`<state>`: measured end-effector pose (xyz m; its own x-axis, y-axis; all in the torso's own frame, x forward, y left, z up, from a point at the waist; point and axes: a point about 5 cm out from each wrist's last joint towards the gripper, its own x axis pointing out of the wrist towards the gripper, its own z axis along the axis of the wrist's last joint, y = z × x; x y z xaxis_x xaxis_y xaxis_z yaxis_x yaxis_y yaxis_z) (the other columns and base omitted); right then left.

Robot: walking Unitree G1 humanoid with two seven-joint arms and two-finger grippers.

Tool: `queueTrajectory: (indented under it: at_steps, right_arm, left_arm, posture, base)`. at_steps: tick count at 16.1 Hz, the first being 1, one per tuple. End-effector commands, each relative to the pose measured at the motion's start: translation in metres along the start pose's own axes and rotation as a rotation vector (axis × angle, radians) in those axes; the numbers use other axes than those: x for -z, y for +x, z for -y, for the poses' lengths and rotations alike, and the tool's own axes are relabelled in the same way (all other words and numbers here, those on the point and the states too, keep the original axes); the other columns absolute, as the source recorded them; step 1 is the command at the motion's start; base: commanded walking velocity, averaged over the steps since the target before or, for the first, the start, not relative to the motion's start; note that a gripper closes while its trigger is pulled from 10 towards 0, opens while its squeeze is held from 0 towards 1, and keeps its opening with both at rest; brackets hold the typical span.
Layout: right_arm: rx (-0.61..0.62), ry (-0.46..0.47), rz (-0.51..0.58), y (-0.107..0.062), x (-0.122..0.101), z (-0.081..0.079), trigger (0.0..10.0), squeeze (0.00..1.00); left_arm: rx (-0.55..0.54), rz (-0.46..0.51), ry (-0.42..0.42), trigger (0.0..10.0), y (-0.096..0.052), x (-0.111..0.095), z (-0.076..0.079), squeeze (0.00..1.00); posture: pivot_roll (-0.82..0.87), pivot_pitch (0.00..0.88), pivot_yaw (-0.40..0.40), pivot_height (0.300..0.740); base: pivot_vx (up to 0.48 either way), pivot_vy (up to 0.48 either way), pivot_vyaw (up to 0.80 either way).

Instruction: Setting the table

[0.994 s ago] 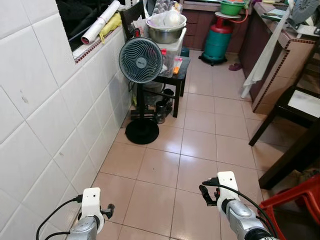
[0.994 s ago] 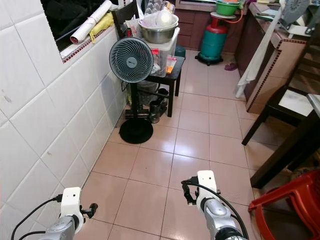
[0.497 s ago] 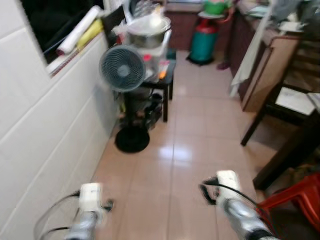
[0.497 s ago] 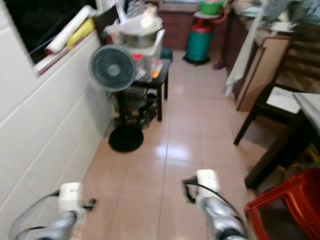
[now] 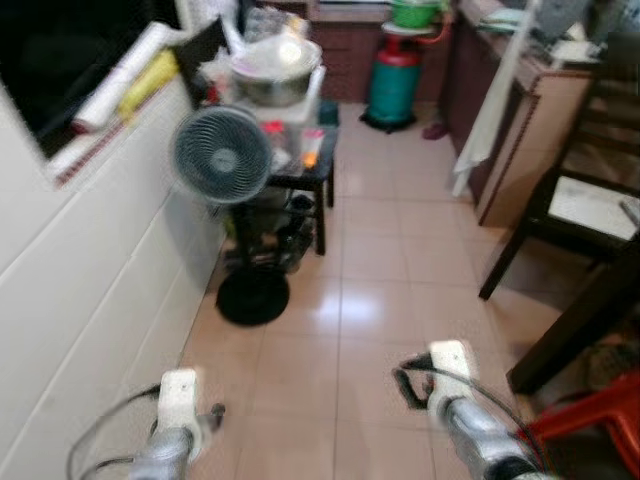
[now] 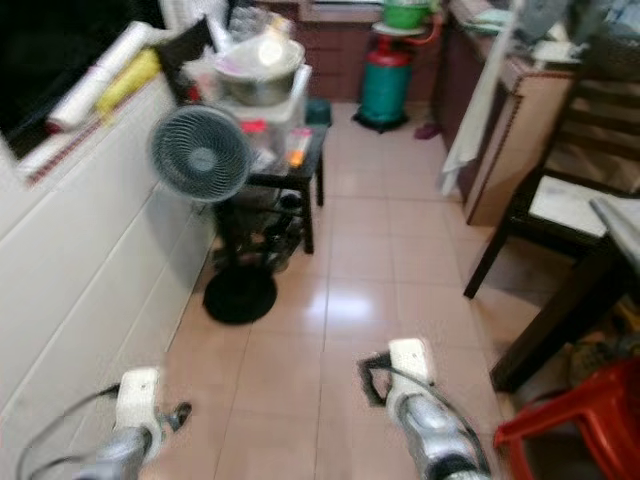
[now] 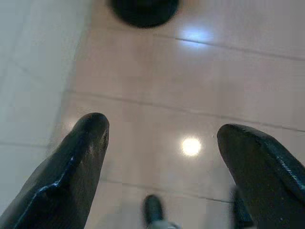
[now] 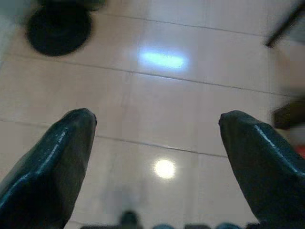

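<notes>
Progress: we are judging the task barely begun. Left gripper (image 7: 159, 143) and right gripper (image 8: 155, 138) are hanging with jaws wide, carrying nothing above the floor (image 5: 370, 300); dark tabletop (image 6: 615, 215) is waiting at right, tableware unseen.

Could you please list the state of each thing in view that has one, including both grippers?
Left gripper: open, empty, above the floor tiles.
Right gripper: open, empty, above the floor tiles.
Standing fan: upright by the tiled wall; spinning or not cannot be told.
Metal bowl: upright on top of the plastic box on the small black table.
Green gas cylinder: standing upright.
White cloth: hanging off the counter.
Red plastic stool: upright.
</notes>
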<state>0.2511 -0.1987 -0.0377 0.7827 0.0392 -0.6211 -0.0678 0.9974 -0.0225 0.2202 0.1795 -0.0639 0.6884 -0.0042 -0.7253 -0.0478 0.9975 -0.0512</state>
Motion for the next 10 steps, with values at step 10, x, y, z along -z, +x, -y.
queueTrajectory:
  at_steps: [10]
  right_arm:
    - [-0.034,0.022,0.002,0.0024,-0.001,-0.0135,10.0,0.0]
  left_arm:
    - [-0.067,-0.022,-0.001,10.0,-0.0033,0.0055,-0.0179,0.0]
  posture:
    - [-0.11,0.0,-0.008,0.74]
  base:
    - [0.145,0.191,0.0]
